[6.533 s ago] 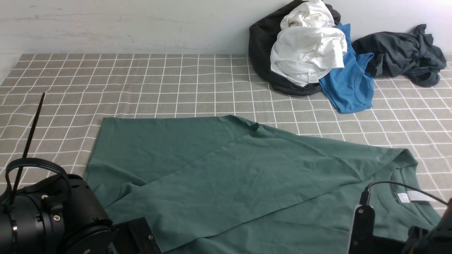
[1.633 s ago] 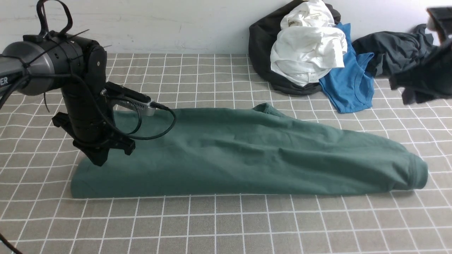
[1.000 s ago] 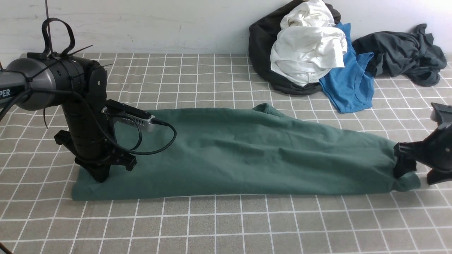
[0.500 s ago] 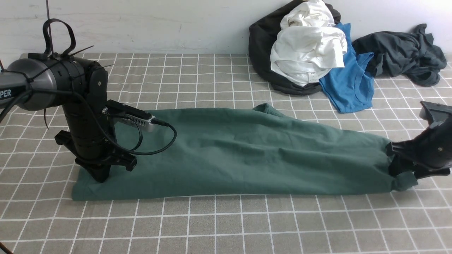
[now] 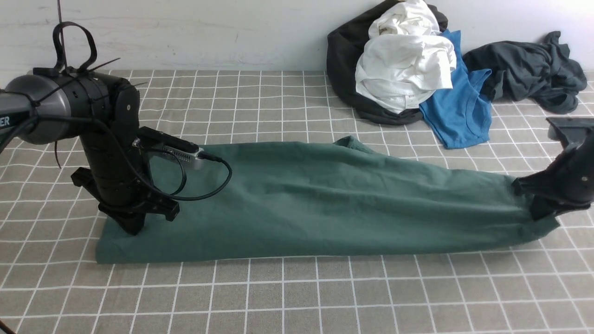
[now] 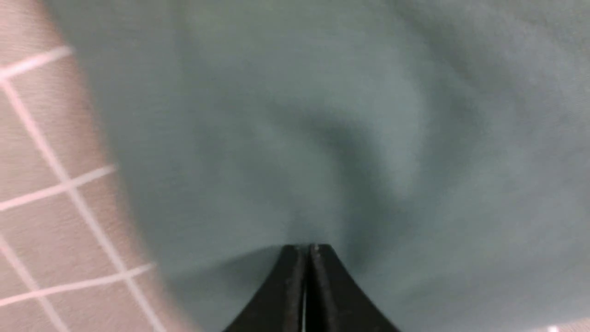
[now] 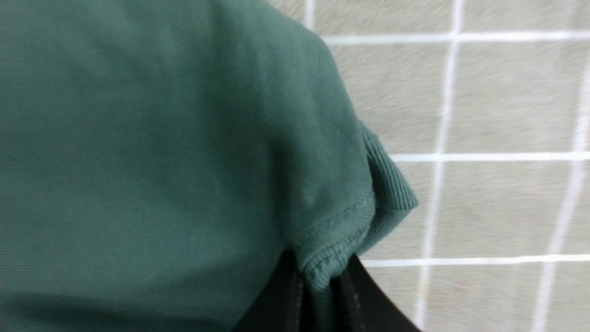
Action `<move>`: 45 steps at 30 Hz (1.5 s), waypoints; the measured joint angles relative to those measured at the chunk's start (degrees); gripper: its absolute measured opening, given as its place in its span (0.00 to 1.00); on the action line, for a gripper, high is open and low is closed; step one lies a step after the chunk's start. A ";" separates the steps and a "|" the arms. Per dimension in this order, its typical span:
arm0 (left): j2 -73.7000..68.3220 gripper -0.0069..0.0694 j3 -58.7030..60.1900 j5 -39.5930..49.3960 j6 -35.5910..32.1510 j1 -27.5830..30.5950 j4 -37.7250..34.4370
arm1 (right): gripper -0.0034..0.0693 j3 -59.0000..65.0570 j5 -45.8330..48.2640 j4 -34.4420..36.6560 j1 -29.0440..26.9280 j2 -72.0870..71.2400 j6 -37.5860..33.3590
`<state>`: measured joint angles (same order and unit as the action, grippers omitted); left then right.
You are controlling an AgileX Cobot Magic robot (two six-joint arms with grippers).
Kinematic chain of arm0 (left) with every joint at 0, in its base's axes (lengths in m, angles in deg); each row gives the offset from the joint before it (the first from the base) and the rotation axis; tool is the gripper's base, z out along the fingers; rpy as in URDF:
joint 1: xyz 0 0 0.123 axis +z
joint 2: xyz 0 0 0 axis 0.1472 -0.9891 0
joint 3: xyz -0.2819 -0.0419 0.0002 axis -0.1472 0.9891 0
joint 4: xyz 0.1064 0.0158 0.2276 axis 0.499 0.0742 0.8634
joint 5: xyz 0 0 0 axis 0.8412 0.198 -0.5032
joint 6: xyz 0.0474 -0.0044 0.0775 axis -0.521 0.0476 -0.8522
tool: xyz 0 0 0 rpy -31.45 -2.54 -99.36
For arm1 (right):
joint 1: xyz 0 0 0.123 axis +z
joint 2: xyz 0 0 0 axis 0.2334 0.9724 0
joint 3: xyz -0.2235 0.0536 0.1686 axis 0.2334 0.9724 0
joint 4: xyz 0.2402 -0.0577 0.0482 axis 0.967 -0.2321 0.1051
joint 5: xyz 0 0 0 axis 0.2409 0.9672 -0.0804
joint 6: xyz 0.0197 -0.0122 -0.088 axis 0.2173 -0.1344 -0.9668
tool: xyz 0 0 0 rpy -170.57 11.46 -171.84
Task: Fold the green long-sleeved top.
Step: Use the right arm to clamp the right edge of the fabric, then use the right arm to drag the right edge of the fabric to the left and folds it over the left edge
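tablecloth (image 5: pixel 297 297): is lying flat
green long-sleeved top (image 5: pixel 325 204): is lying across it
clothes heap (image 5: pixel 403 65), dark grey garment (image 5: pixel 529 74): are lying behind

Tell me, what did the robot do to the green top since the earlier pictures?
The right hand came down, closed on the ribbed end of the green top and lifted it a little. Earlier, the top got folded into a long strip. The left hand stayed shut, pressing the other end; the clothes pile did not move.
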<state>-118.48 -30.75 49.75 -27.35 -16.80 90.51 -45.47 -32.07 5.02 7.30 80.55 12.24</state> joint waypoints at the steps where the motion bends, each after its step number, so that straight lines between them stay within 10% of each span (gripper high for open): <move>1: 0.72 0.08 0.00 0.00 0.00 0.00 0.06 | 0.11 -0.45 0.54 -2.57 0.13 -0.60 1.39; 9: 6.55 0.08 0.00 0.77 -0.02 0.00 1.29 | 0.11 -7.53 6.58 -14.22 0.25 -8.20 7.60; 31: 36.71 0.08 0.00 12.01 -0.02 0.00 0.82 | 0.11 -44.10 16.24 6.65 40.85 6.04 -1.96; 45: 39.96 0.08 0.00 14.91 -0.02 0.00 -0.04 | 0.11 -52.69 11.41 13.44 45.59 23.45 1.85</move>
<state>-78.52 -30.75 64.66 -27.38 -16.80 90.48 -98.16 -20.66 18.46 52.89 103.99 14.09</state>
